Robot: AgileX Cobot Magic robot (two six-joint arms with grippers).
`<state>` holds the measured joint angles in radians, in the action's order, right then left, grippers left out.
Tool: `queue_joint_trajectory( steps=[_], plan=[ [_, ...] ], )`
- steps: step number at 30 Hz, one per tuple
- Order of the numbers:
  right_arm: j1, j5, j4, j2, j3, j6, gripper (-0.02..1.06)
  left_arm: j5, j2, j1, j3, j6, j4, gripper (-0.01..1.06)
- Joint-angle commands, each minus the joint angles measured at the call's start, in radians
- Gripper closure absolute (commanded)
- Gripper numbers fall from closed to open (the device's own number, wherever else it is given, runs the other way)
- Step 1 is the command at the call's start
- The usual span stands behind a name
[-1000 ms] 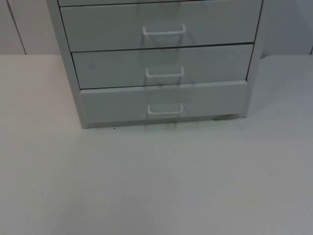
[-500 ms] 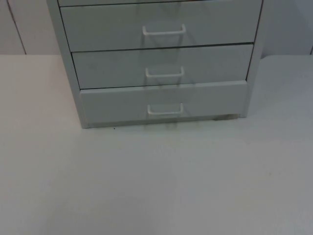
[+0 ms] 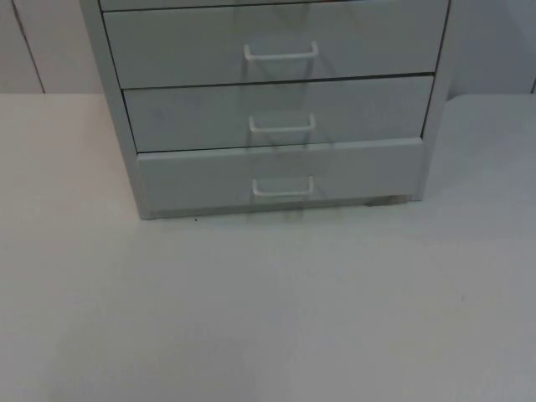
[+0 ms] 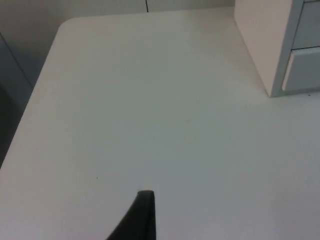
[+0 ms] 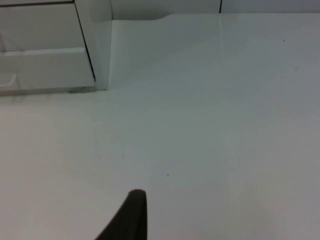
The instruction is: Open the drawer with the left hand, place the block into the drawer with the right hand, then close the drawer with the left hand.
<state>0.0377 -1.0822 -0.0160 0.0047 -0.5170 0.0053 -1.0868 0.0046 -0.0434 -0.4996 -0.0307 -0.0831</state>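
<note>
A pale grey drawer cabinet [image 3: 117,100] stands at the back of the white table. Three drawer fronts show, each with a white handle. The bottom drawer [image 3: 352,172] with its handle [image 3: 283,188] looks shut, its front showing a little narrower than the middle drawer [image 3: 193,113] above it. My left gripper [image 4: 142,220] hovers over bare table to the left of the cabinet's side wall [image 4: 260,40]. My right gripper [image 5: 131,217] hovers over bare table to the right of the cabinet's corner post [image 5: 97,40], well apart from it.
The white table top [image 3: 268,318] spreads wide in front of the cabinet. Its rounded left edge [image 4: 35,90] drops off beside the left arm. The grey partition wall [image 5: 165,6] closes the table behind.
</note>
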Motion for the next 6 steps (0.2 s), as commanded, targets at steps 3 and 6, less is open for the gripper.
queue_joint_trajectory(
  steps=[3, 6],
  plan=[
    [-0.004, 0.007, 0.001, -0.005, 0.001, 0.003, -0.01, 0.011, -0.005, 0.009, 0.005, 0.0, -0.007, 0.0],
    [-0.004, 0.007, 0.001, -0.005, 0.001, 0.003, -0.01, 0.011, -0.005, 0.012, 0.005, 0.0, -0.01, 0.0]
  ],
)
